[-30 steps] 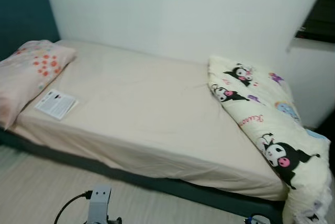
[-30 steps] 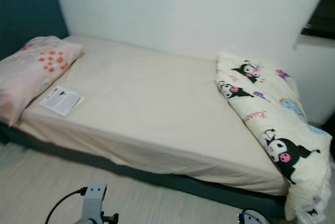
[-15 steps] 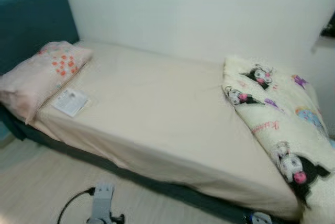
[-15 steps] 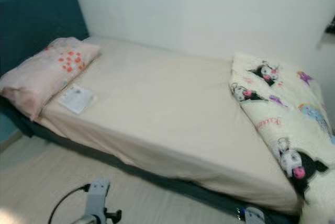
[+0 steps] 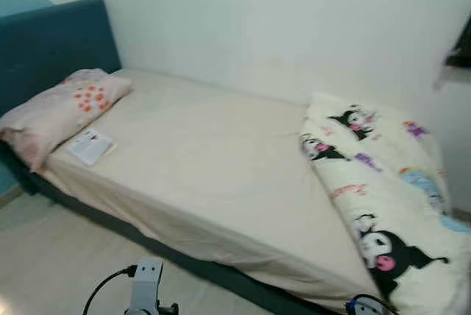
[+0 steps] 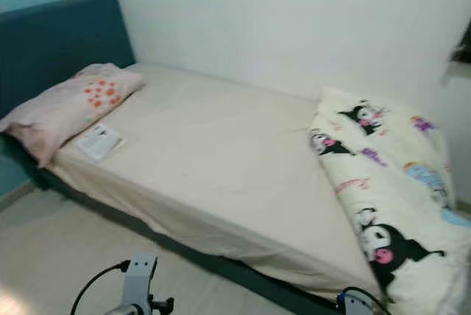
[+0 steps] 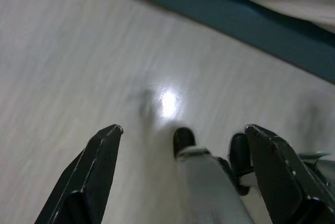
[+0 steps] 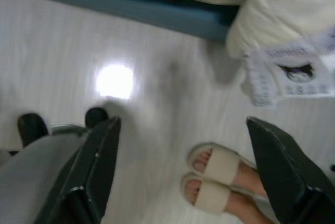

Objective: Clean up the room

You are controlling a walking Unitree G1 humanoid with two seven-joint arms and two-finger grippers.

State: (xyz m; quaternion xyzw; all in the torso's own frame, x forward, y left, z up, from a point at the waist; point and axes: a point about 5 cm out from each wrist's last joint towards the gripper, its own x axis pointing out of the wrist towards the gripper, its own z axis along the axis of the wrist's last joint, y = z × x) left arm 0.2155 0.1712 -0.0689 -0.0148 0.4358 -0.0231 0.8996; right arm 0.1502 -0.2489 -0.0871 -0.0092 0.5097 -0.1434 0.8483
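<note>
Bedroom w/ plain white wall (image 5: 294, 28) and pale, glossy wood-grain floor (image 5: 51, 256). Bed (image 5: 213, 175): single, low, teal upholstered frame & tall padded headboard (image 5: 44, 43) at the robot's left, smooth cream fitted sheet w/ faint creases.

Quilt (image 5: 383, 197): thick, soft, cream, printed w/ black-and-pink cartoon figures; bunched in a long diagonal roll across the foot of the bed at the robot's right, its lower end spilling over the mattress corner. In the right wrist view the overhanging end droops toward the floor, a white care label (image 8: 293, 72) dangling from it.

Pillow (image 5: 62, 109): pale pink, plump, rectangular, red floral print; lies at the head end against the headboard. Booklet (image 5: 90, 145): thin, flat, white w/ dark print; on the sheet just beside the pillow's front edge.

Left gripper (image 7: 183, 182): released, the two black tapered fingers spread wide, empty, pointing down at the floor near the teal bed base; the robot's own silver leg & dark foot show between the fingers. Right gripper (image 8: 193, 182): likewise released, fingers wide apart, empty, hanging over the floor by the bed's foot corner.

A person's feet (image 8: 214, 179) in beige open-toe slippers stand on the floor beside the robot, near the quilt's hanging end. Ceiling-light glare spots on the floor in both wrist views.
</note>
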